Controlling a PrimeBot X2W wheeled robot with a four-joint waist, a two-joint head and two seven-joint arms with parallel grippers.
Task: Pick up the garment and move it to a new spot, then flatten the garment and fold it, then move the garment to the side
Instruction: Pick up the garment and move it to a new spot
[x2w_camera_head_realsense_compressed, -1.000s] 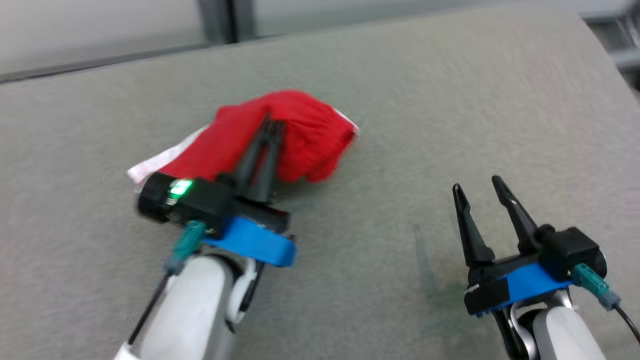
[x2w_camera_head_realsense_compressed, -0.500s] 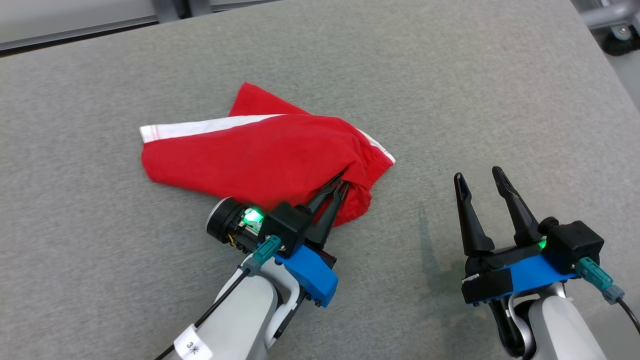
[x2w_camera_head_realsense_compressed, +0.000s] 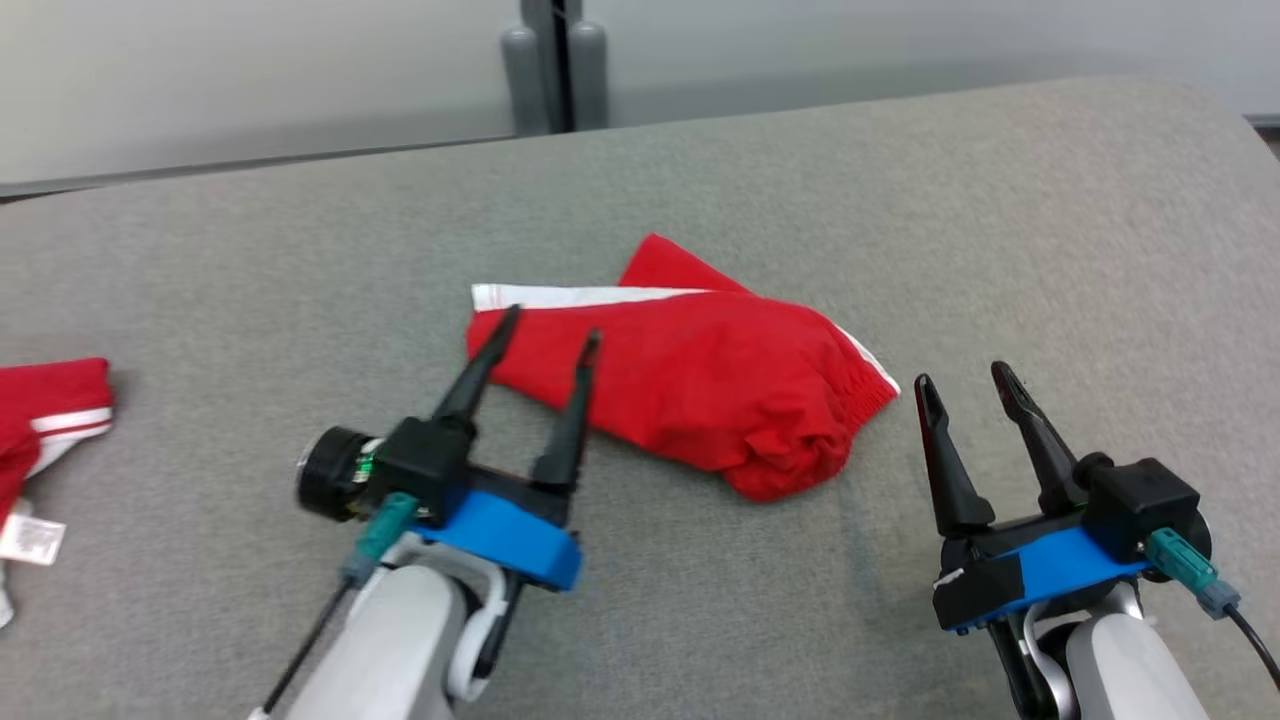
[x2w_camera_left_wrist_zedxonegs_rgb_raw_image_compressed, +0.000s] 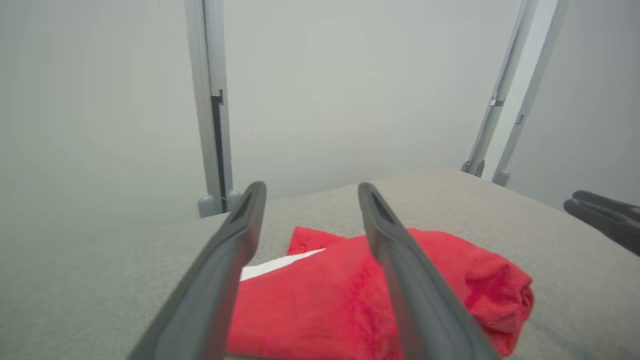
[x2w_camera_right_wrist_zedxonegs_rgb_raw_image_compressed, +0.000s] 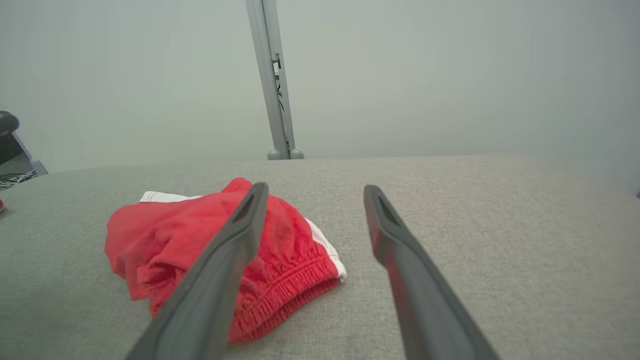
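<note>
Left gripper (x2w_camera_head_realsense_compressed: 551, 325) released garment (x2w_camera_head_realsense_compressed: 700, 390); white tag (x2w_camera_head_realsense_compressed: 28, 540) unreadable.

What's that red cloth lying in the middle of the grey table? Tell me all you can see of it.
It looks like a pair of red shorts in soft cloth, with a white stripe and a gathered elastic waistband. They lie crumpled on the grey table, bunched at the right end. The open left gripper stands at their left edge, not gripping them.
</note>
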